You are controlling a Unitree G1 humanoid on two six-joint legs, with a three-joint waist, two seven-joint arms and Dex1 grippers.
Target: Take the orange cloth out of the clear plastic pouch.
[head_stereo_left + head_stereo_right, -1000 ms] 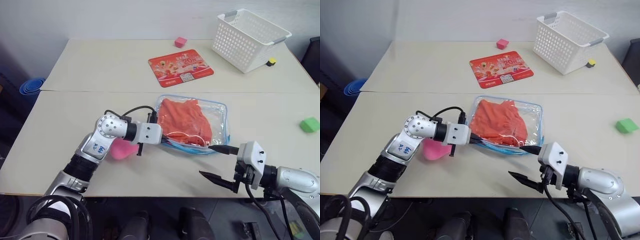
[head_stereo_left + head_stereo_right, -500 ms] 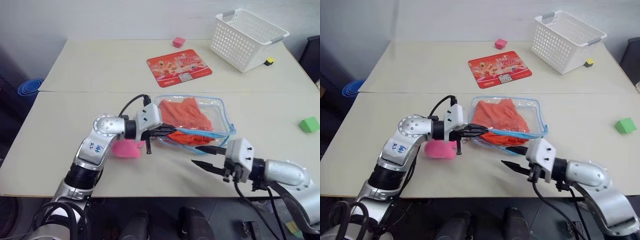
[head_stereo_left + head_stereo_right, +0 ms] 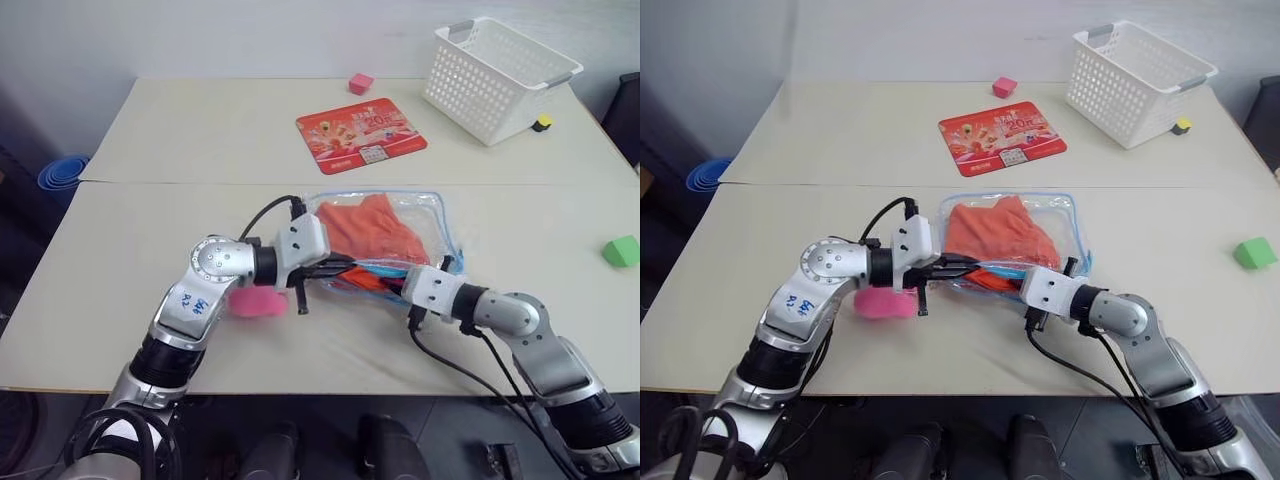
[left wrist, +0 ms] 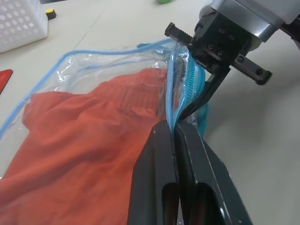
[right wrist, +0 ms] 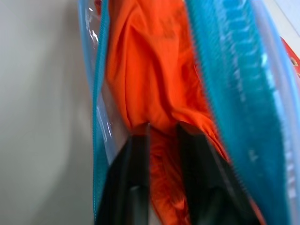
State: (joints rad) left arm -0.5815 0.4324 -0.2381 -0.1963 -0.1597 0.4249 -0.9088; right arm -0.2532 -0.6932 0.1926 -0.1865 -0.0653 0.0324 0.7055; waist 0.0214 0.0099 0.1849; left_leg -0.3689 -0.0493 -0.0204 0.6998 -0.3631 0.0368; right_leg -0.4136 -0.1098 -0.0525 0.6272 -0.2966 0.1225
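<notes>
Left wrist view checked first: left gripper [image 4: 174, 129] with jaws clamped flat on one lip of the flat clear plastic pouch [image 4: 93, 70] with light blue zipper edging, lifting that lip off the other. Mouth of pouch thereby held agape.

Soft, wrinkled bright orange cloth [image 3: 370, 230] found wholly inside the pouch, filling most of it, bunched toward the mouth.

Right gripper [image 5: 164, 129] entered at the pouch mouth; jaws set narrow, just starting to open over the orange cloth, not yet closed on it.

Handling, as judged:
- Cloth light, limp and compressible; no risk of breakage. Likely to drag and stretch out rather than come free in one piece.
- Best hold: the thick gathered fold nearest the pouch mouth, well clear of the zipper teeth.
- Pouch film thin, glossy and slippery, with rounded corners; liable to slide across the pale smooth tabletop [image 3: 150, 230] or follow the cloth out unless the lip is kept pinned.
- Zipper edging ribbed and stiffer than the film, hence the sounder place to clamp; possible snag point for fabric.

Pink plush toy [image 3: 255, 302] lying just beside the pouch, on the left gripper's side; soft, no obstruction expected.
</notes>
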